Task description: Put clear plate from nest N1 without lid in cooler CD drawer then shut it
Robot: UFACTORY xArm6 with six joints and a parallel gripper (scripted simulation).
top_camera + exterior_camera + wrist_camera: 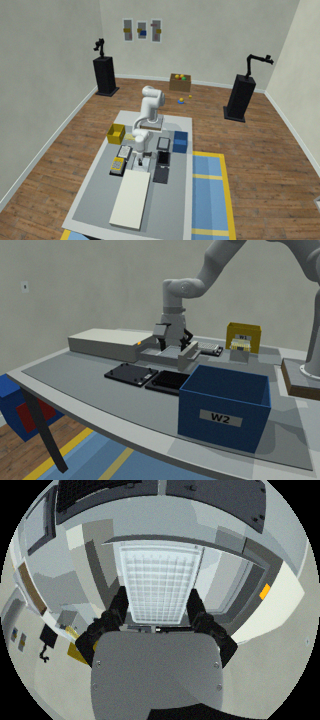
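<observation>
Surface: grey surface (85,392) carried everything; bare mat lay on its near side, away from the hand.
Hand: hand (173,344) pointed straight down into the open drawer (145,355), fingers spread wide and clamped on the clear plate (171,351) by its two opposite edges.
Plate: clear plate sat level, low within the drawer walls, directly under the hand; whether it touched the floor could not be told.
Cooler: cooler CD (103,342) stretched away beyond the hand, its lamp (139,343) amber.
Handle: bar handle (194,355) and drawer front stood just beside the hand.
Edges: drawer walls flanked the plate closely.
Neighbours: black plate (169,380) and dark nest (130,374) lay to one side of the hand, apart from the drawer; blue bin (223,405) stood well apart.
</observation>
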